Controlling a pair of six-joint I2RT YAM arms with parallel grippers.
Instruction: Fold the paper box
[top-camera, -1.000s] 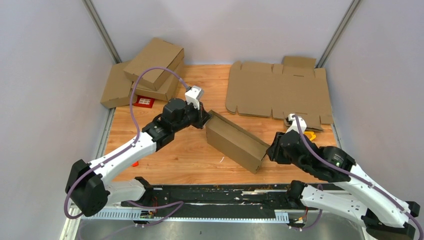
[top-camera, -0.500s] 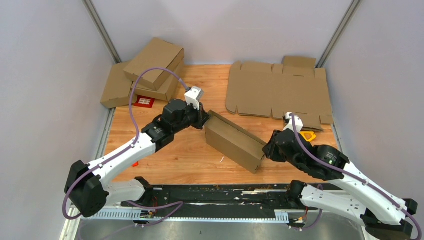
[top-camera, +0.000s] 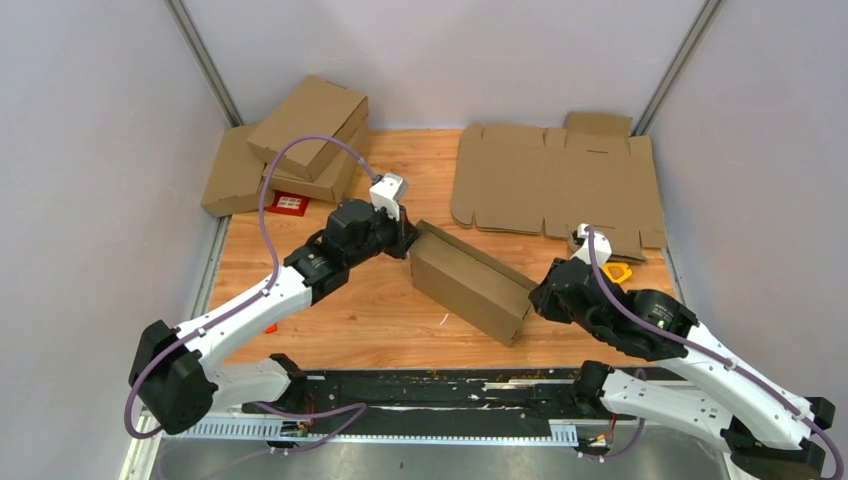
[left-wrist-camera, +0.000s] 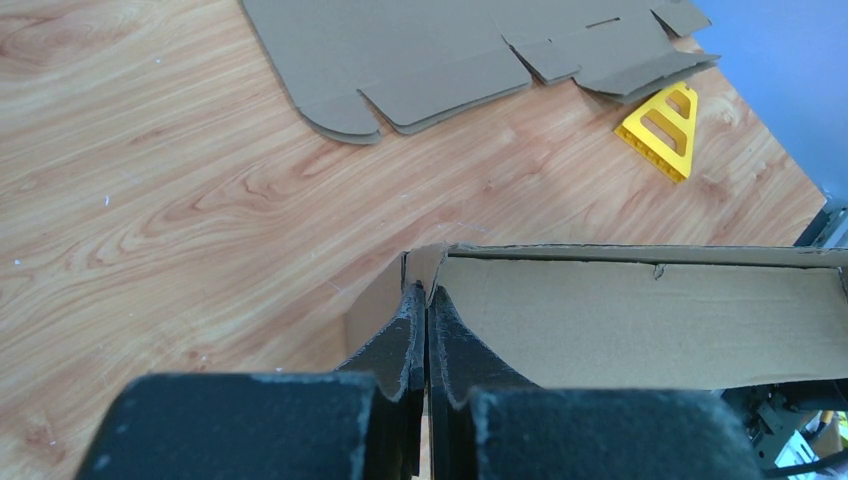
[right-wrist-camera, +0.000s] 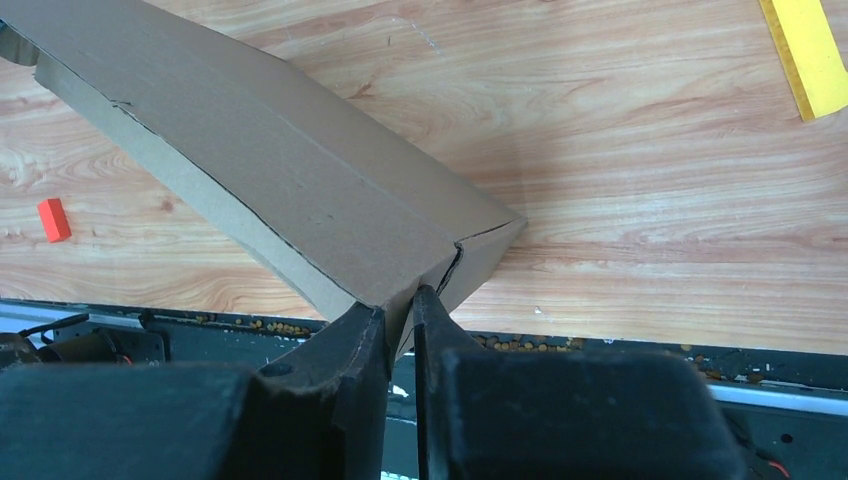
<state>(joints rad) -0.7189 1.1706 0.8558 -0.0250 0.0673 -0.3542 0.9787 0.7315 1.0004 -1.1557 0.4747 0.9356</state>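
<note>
The right gripper (right-wrist-camera: 398, 305) has just narrowed onto the near-right corner of the box (top-camera: 470, 285) and now pinches it. The left gripper (left-wrist-camera: 425, 300) stays clenched on the far-left corner. The box, diagonal at mid-table, is thus held at both ends, seemingly ready for tucking. Beyond lie a yellow triangle (top-camera: 617, 271), flat blanks (top-camera: 555, 185) and stacked boxes (top-camera: 300, 130), none obstructing.

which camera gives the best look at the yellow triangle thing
Left wrist: the yellow triangle shows whole, cutouts clear. The top view shows it small, partly behind the right arm; the right wrist catches only one strip, cut off by the frame edge.
</note>
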